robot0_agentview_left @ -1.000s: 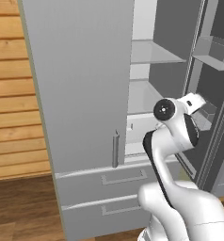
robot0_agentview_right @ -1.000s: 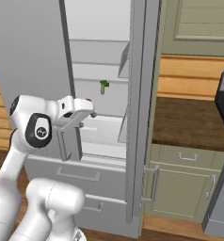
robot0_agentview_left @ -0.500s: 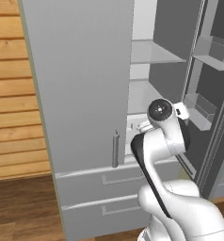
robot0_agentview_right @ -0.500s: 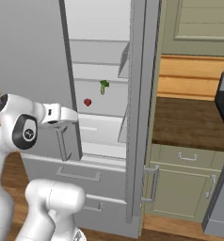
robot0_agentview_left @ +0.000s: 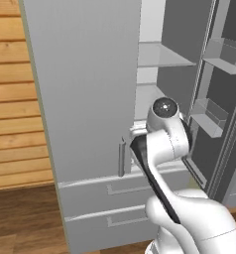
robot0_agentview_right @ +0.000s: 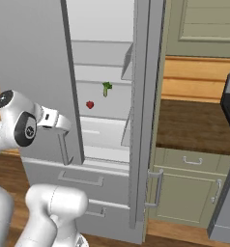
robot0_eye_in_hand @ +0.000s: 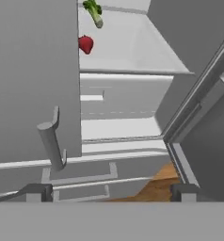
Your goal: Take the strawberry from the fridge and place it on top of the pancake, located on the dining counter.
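Approach is the step in hand: the claw must reach the handle of the fridge's shut left door.

Left base view: the arm (robot0_agentview_left: 162, 144) stands close before the fridge (robot0_agentview_left: 85, 99), at the edge of the shut left door, beside that door's handle (robot0_agentview_left: 121, 158). The right door (robot0_agentview_left: 216, 99) is swung open, its bins on the inner side. Keep the elbow clear of both doors as the hand nears the handle.

Right base view: the strawberry (robot0_agentview_right: 90, 104) lies on a middle shelf (robot0_agentview_right: 105, 116), near the shelf's left edge, apart from a green vegetable (robot0_agentview_right: 107, 89) lying deeper toward the back. The hand sits low and left of the opening, near the shut door's edge. It should move on to the handle.

Hand view: the claw (robot0_eye_in_hand: 109, 192) is spread fully wide and holds nothing. The strawberry shows at upper left, just past the shut door's edge, which stands nearest the path. Judgement: centre the handle between the fingertips and close.
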Controlling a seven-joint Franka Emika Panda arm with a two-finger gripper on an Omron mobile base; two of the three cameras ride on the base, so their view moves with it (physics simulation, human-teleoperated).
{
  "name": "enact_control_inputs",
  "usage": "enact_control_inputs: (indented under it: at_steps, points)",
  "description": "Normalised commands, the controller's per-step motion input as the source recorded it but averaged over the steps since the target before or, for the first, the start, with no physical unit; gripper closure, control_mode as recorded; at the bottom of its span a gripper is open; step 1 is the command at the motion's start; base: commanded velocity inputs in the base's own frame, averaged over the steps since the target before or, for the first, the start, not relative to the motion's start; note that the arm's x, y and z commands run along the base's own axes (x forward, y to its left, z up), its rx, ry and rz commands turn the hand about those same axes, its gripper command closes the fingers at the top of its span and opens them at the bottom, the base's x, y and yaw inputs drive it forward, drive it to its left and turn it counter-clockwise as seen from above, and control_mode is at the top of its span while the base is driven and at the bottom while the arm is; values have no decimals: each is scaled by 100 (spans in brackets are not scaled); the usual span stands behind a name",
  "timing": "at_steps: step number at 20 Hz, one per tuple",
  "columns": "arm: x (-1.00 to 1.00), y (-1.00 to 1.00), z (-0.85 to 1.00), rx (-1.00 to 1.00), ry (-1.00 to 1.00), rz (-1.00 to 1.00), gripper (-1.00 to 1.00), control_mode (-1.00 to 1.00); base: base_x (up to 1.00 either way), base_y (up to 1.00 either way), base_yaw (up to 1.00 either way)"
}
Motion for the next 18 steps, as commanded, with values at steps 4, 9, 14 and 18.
enact_control_inputs:
  at_steps: [4,9,14,18]
  points:
    - [16,42,-44,24,0,0,-100,-100,0,0,0]
    - [54,30,-31,14,3,0,-100,-100,0,0,0]
    - [72,26,-38,1,7,0,-100,-100,0,0,0]
    - [64,24,-36,0,9,0,-100,-100,0,0,0]
